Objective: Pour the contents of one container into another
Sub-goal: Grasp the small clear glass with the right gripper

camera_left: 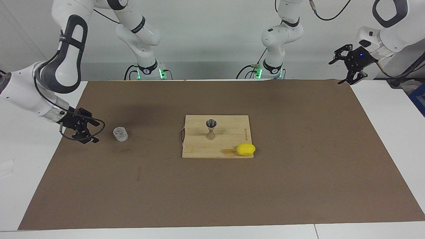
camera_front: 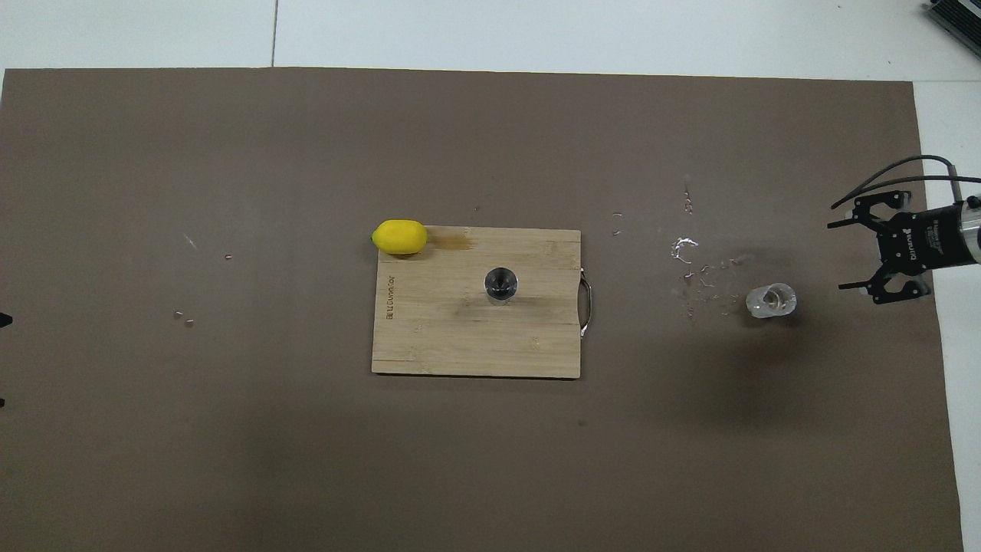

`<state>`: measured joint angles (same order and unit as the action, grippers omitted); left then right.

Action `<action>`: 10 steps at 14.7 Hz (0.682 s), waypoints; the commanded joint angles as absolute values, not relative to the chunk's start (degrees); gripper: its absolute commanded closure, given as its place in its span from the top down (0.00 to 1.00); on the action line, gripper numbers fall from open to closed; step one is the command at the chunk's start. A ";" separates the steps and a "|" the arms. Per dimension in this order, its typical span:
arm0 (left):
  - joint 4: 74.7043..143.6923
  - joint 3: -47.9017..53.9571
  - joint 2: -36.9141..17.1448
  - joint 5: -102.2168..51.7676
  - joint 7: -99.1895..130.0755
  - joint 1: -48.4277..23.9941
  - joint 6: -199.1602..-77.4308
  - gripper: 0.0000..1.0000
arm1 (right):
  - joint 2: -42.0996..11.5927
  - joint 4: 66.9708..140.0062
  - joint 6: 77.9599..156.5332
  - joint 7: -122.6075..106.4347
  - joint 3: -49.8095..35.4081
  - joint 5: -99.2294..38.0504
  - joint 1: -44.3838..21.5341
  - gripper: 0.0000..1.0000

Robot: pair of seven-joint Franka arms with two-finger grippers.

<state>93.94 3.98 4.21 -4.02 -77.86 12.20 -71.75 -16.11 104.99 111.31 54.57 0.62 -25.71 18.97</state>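
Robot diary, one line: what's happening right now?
right gripper: open beside glass cup | left gripper: open, moving | jigger: upright on board

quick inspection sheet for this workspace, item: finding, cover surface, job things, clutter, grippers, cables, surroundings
surface: brown mat over a white table; small wet-looking specks on the mat beside the glass cup.
job's things: glass cup upright on the mat toward the right arm's end; metal jigger upright on the cutting board.
clutter: lemon at the board's corner, slightly over its edge.
grippers: right gripper open, low beside the cup, not touching; left gripper open, raised at its own end, moving.
cables: black cable looping at the right wrist; cables at both arm bases.
surroundings: pale wall; blue bin at the edge of view.
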 commanded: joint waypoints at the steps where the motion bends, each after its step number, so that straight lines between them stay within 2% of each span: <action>1: 90.53 3.60 3.69 0.70 -63.08 8.27 -68.13 1.00 | -16.08 107.67 114.08 57.83 -0.09 -28.73 20.47 0.95; 3: 89.48 3.69 3.69 2.19 -52.69 6.34 -67.15 1.00 | -17.31 108.54 113.73 57.75 -0.09 -32.15 22.14 0.95; 8: 78.77 6.24 -1.83 5.01 -40.80 6.24 -62.06 1.00 | -17.66 112.75 113.99 49.43 -0.09 -35.05 23.54 0.95; 10: 71.14 6.15 -5.52 5.27 -39.99 6.42 -61.00 1.00 | -18.98 114.95 113.99 42.83 -0.09 -39.71 25.31 0.95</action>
